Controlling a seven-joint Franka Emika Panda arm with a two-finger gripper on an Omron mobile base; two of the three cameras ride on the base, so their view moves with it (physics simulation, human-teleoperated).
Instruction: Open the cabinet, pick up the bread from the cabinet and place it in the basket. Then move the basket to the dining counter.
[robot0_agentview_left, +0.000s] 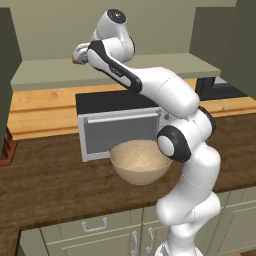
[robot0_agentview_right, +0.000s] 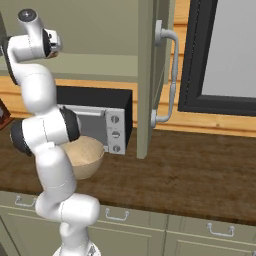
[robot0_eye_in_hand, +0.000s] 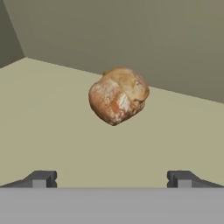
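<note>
Bread sits on the cabinet shelf, door already swung open. In the hand view it's dead ahead of the jaws, centred between the two fingertips, not yet between them. Jaws wide open, holding nothing.

Handling guess: small round crusty roll, light, a bit compressible, matte crust so not slippery. Lumpy shape, no flat faces, so it may roll or twist if pinched off-centre. Best bet: close across the widest middle of the loaf, low enough that it doesn't squirt upward, with gentle squeeze only.

Basket waits on the wood surface below, in front of the microwave, so the drop is short and the wide rim is forgiving.
</note>
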